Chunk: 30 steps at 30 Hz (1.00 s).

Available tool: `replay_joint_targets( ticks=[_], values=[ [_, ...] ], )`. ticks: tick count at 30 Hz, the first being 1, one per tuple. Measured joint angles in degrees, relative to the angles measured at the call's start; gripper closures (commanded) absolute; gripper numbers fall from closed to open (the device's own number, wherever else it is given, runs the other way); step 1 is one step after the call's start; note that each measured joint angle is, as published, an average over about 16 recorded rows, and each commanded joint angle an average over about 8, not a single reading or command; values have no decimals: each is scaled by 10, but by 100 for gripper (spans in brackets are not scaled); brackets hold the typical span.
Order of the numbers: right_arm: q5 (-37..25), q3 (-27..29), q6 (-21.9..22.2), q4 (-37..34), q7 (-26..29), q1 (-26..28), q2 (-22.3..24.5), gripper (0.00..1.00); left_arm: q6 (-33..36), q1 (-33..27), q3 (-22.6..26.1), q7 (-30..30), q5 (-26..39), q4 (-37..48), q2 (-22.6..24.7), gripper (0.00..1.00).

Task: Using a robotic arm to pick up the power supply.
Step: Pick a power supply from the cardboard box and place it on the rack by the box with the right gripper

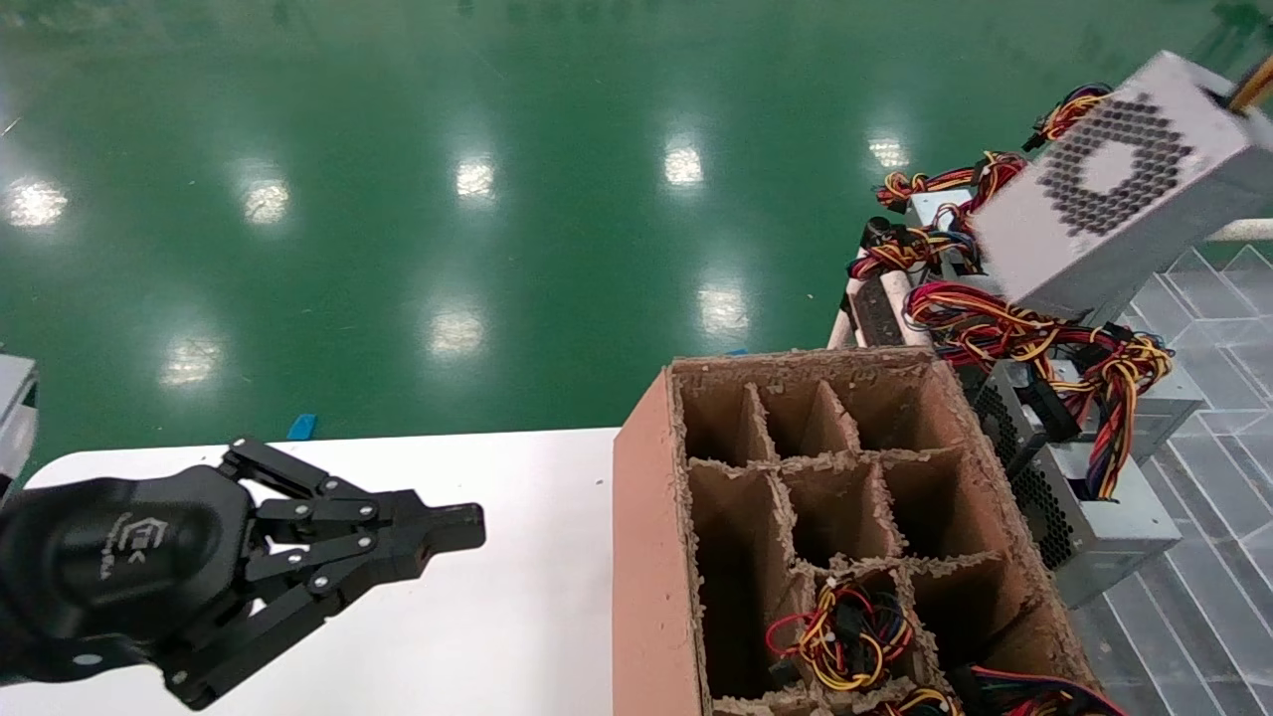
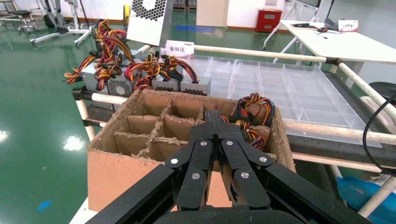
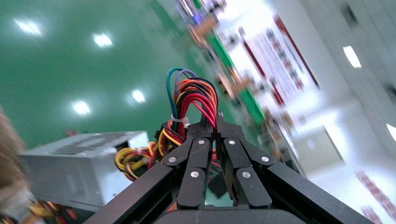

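A grey power supply (image 1: 1114, 189) with a perforated fan grille hangs tilted in the air at the far right, above the rack. In the left wrist view the power supply (image 2: 147, 18) shows at the back. My right gripper (image 3: 216, 122) is shut on its bundle of red, orange and yellow wires (image 3: 196, 95), and the grey case (image 3: 70, 165) hangs off to one side. The right gripper itself is outside the head view. My left gripper (image 1: 467, 525) is shut and holds nothing, low over the white table (image 1: 517, 617), left of the cardboard box.
A brown cardboard box (image 1: 646, 557) with dividers stands on the table's right end; some cells hold wired units (image 1: 845, 631). More power supplies (image 1: 1094, 507) with coloured cables lie on the rack to the right. Clear plastic trays (image 1: 1193, 617) lie beyond them.
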Motion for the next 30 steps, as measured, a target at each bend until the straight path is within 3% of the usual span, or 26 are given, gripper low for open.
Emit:
replay_joint_targets(
  ticks=[8,18,24,30],
  values=[
    [-32,39,36,-91,6,-55,2,100,0,0,0,0,0,0,0,100],
    [-29,84,-6,-247,-43,-105,-27,100,0,0,0,0,0,0,0,100],
    [-22,82,-29,-297,-73,-95,-59,100,0,0,0,0,0,0,0,100],
    [-36,47,-29,-309,-74,-47,-96,100,0,0,0,0,0,0,0,100]
  ],
)
